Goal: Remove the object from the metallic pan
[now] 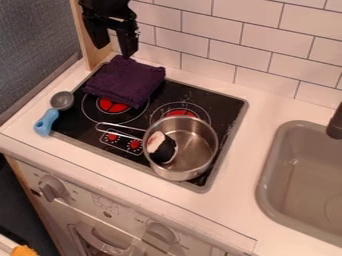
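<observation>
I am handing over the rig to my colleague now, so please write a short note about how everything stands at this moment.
Gripper: at the upper left, by the folded purple cloth, fingers apart, holding nothing.
Job's things: the metallic pan is on the stovetop, its handle pointing left; the black-and-white object lies inside, against the pan's left side.
Done: no removal yet; the object is in the pan.
Left: grasp the object, lift it out, put it down outside the pan.

White counter (240,175): blue-handled scoop (61,101) | black stovetop (217,104): metallic pan (198,145), purple cloth (125,81)
</observation>
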{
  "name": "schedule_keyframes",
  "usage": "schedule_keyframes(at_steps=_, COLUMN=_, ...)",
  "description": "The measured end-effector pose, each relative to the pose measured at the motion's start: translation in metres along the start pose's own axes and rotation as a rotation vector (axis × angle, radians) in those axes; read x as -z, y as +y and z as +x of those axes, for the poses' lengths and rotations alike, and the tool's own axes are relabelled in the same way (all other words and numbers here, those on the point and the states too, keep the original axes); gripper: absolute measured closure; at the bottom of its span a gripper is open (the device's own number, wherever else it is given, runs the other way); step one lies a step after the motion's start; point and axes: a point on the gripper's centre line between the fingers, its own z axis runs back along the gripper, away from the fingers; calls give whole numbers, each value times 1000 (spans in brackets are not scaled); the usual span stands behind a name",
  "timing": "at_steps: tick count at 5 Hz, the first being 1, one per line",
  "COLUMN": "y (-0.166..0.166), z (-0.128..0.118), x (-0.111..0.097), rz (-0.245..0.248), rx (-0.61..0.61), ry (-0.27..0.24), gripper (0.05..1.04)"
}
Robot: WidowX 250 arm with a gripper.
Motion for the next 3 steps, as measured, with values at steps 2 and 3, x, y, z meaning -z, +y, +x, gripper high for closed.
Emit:
schedule_keyframes(at_steps=2, y=-33, z=-30, x=2, rz=-58, rx=43, ry=89, gripper=84)
schedule_keyframes(at_steps=3, y=-63, z=-49, x=-23, rz=-117, rx=105, ry=20, gripper=84)
